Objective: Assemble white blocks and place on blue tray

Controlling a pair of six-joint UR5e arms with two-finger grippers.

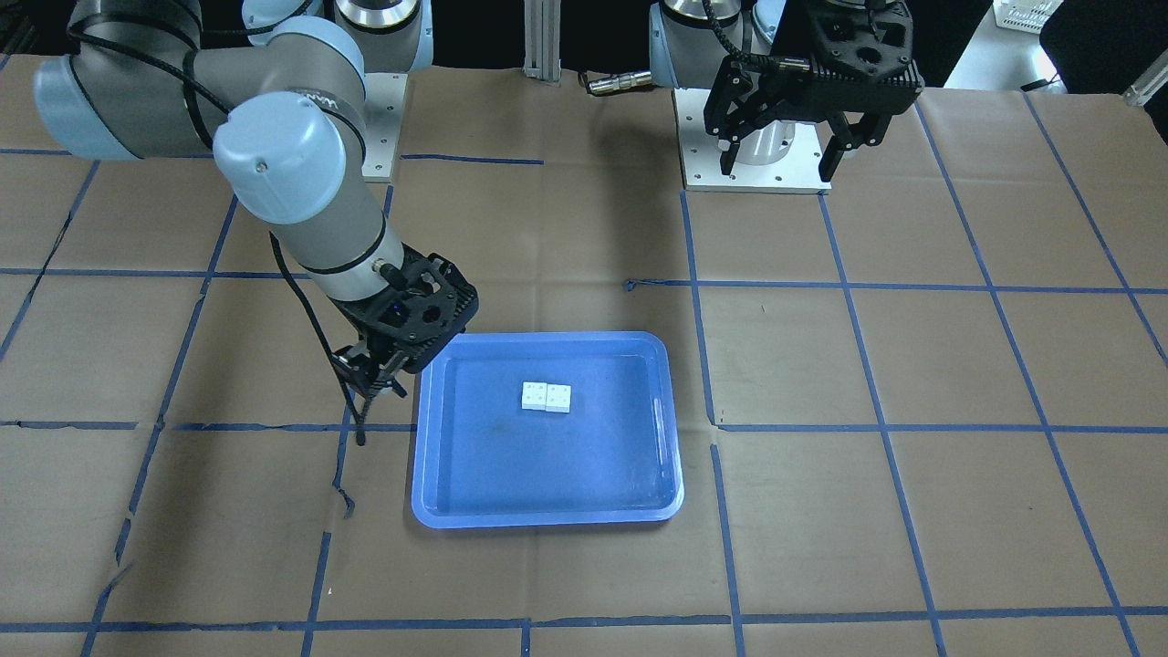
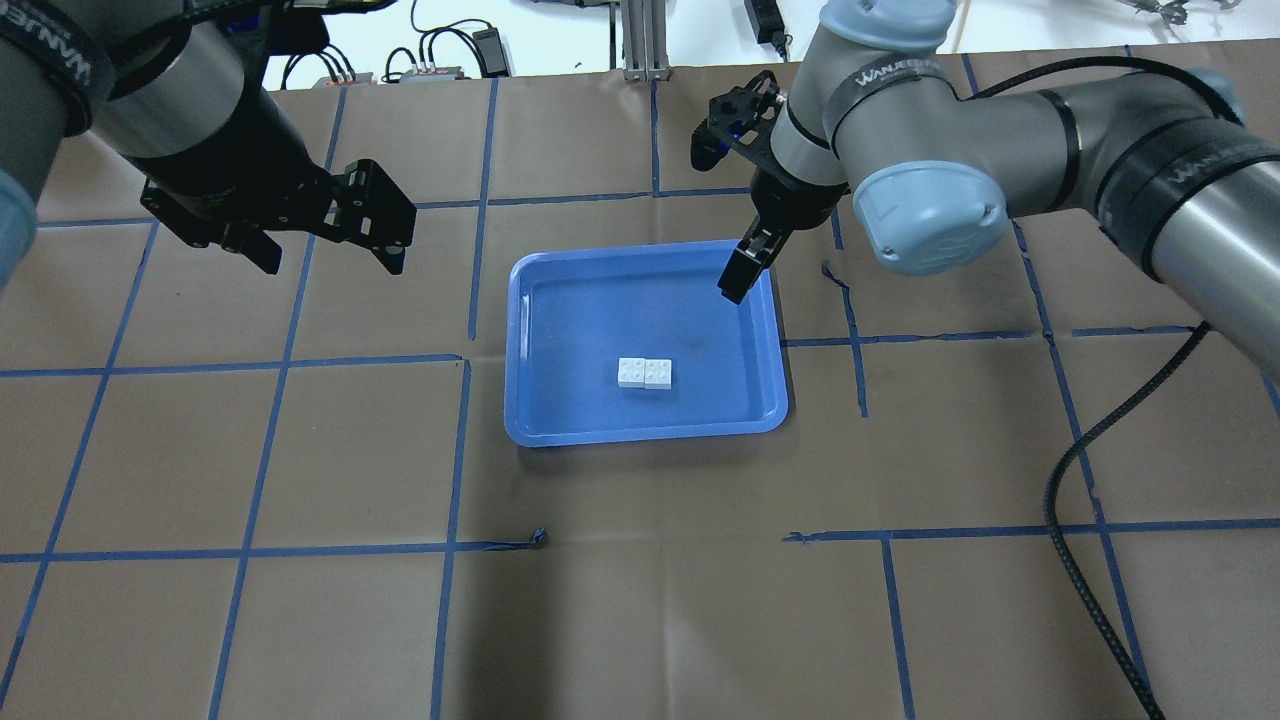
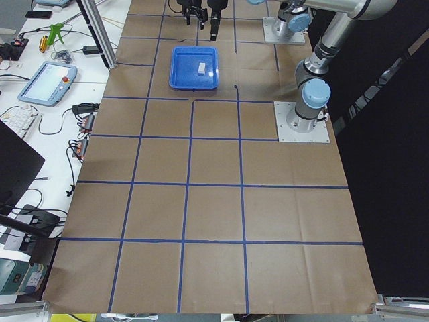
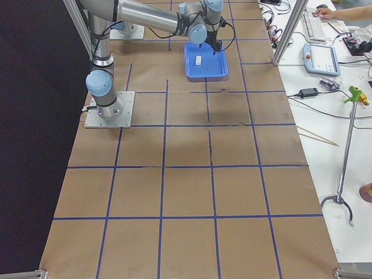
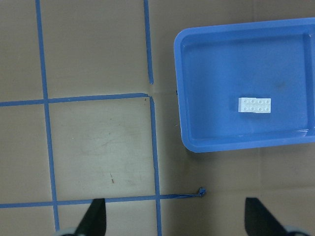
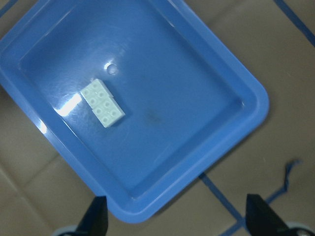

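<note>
Risks first. The white blocks (image 2: 645,373) sit side by side near the middle of the blue tray (image 2: 645,436), all eight studs facing up. Bricks like these lock stud-to-underside, so I judge the pair may only be touching, not joined. Cannot tell from any view whether there is a real connection. If they are loose, the assembly step isn't done, even though the placing looks done.

Second risk: the right tool (image 2: 738,280) hangs just off the tray's near right corner, well above the rim. A careless downward move there could clip the rim, shove the tray across the worktop (image 2: 300,450) and scatter the pair. The tray looks light and its floor glossy, so the blocks would probably slide easily.

Tools: the right tool has its fingers spread wide in its wrist view and holds nothing. The left tool (image 2: 330,250) is well off the tray's left side, raised, also wide open and empty.

Look of the thing: two small square white plastic bricks, four round studs each. They are edge to edge with a thin seam between, together making one short rectangle. They lie flat on the tray floor, clear of every rim.
</note>
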